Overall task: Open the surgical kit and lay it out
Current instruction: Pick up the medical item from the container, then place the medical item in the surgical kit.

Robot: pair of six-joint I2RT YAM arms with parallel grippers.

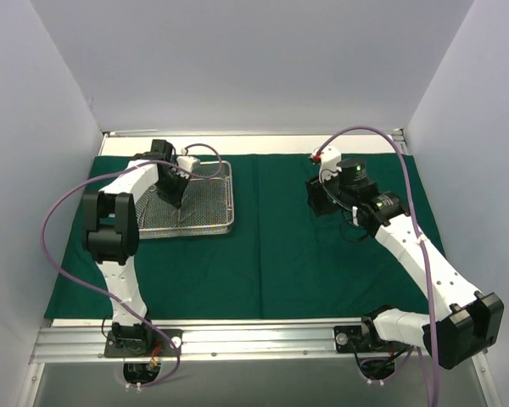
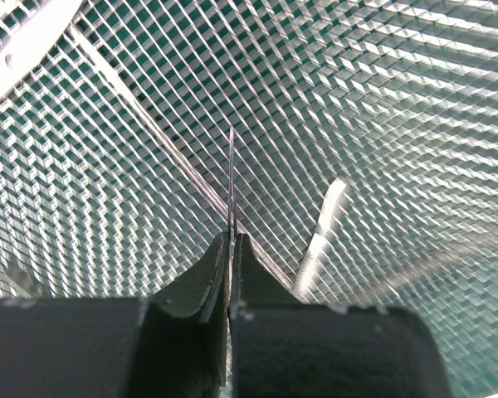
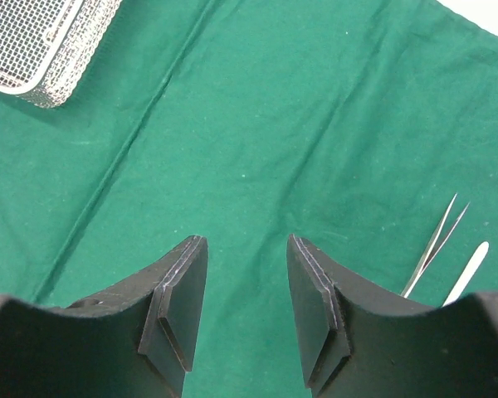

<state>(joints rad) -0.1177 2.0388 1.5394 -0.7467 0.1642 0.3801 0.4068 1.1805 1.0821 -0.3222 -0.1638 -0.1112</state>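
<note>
My left gripper (image 2: pixel 231 242) clamps 1 instrument (image 2: pixel 231 178) inside tray (image 2: pixel 398 99); right gripper (image 3: pixel 246 265) spread over open cloth (image 3: pixel 257 124), tray corner well apart.

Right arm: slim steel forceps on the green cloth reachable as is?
Probably yes: the right gripper hangs open and empty right beside the slim steel forceps, which lie uncovered on the green cloth.

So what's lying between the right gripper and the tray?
Just bare cloth, with one crease, from the right gripper to the tray; the right wrist view shows it best.
</note>
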